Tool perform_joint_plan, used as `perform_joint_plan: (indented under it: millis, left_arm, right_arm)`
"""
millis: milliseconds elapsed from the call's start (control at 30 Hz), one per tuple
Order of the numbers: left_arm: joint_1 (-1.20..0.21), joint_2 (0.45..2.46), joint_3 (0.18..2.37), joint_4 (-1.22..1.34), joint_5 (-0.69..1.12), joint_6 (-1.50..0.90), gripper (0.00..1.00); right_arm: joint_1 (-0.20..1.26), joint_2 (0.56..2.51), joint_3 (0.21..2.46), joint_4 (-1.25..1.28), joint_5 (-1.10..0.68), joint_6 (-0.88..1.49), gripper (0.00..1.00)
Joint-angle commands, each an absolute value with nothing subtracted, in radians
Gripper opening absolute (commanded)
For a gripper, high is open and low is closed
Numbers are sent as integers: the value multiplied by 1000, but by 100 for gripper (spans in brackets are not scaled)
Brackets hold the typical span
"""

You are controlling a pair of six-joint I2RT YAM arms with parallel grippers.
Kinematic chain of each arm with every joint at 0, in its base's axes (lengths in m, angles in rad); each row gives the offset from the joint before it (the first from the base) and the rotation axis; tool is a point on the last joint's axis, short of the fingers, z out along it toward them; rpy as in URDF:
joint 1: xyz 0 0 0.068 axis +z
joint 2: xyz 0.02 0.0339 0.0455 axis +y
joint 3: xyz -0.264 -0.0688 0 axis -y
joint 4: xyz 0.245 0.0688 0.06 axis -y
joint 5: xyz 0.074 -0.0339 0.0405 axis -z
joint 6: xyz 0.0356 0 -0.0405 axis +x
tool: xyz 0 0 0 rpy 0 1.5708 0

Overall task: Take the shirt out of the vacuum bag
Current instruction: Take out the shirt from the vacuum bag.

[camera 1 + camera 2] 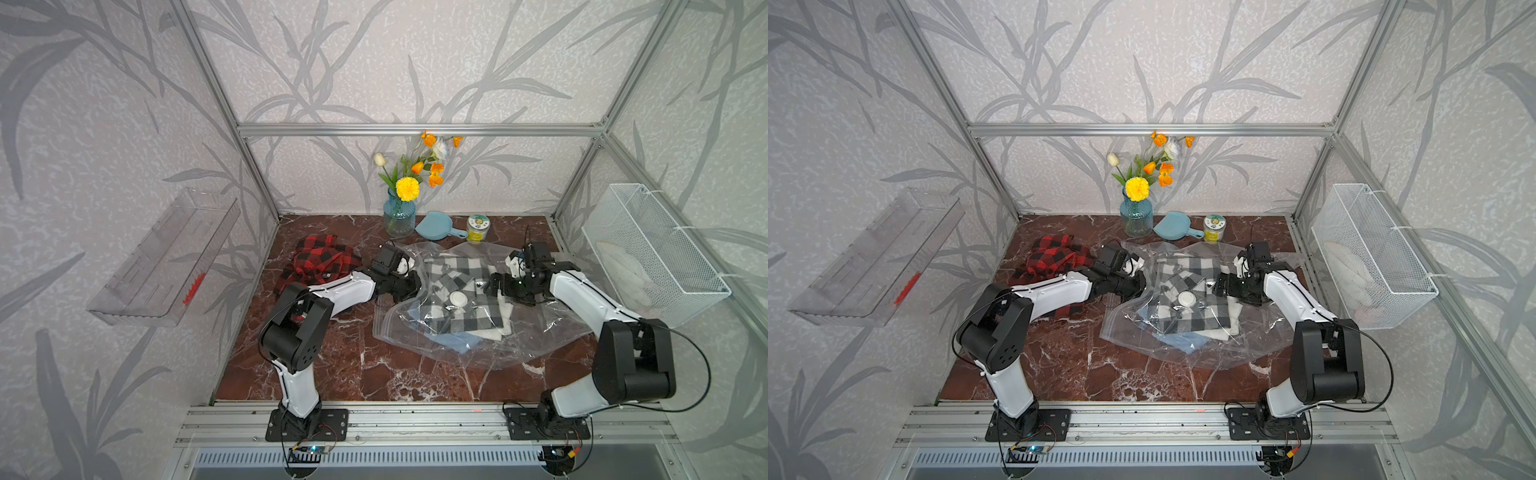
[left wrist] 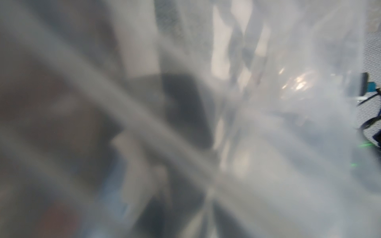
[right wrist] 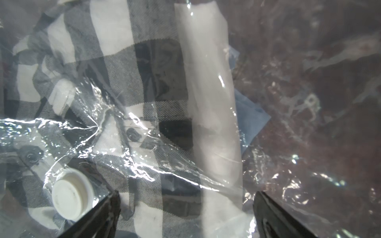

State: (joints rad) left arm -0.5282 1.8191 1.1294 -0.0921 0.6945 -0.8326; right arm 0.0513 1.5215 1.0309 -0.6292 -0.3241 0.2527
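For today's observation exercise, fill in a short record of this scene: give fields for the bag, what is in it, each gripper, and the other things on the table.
bag: clear vacuum bag lying crinkled on the marble table, white valve facing up
contents: grey-and-white checked shirt with a blue cloth and a white cloth, all inside
left gripper: at the bag's edge, wrist view blurred by plastic, state unclear
right gripper: open, above the bag
loose on table: red-and-black checked shirt, flower vase, blue dish, small jar

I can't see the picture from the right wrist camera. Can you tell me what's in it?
A grey-and-white checked shirt lies inside the clear crinkly vacuum bag, with the bag's round white valve close by. The right hand is above it, its two black fingers wide apart.
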Motion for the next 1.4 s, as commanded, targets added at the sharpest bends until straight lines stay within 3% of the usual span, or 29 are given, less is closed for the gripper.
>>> perform_joint_plan:
  millis: [0, 333, 900, 1367]
  left_arm:
    - [-533, 1815, 1126, -61, 687, -827, 48]
    - [-573, 1743, 1134, -157, 727, -849, 50]
    - [-618, 1640, 971, -205, 724, -891, 52]
    - [-648, 1609, 884, -5, 803, -1060, 54]
  right_arm:
    - [46, 1517, 1032, -640, -327, 232, 100]
    - [47, 1523, 1029, -640, -328, 228, 100]
    - [46, 1529, 1032, -642, -333, 225, 100]
    - [46, 1532, 1038, -649, -334, 219, 100]
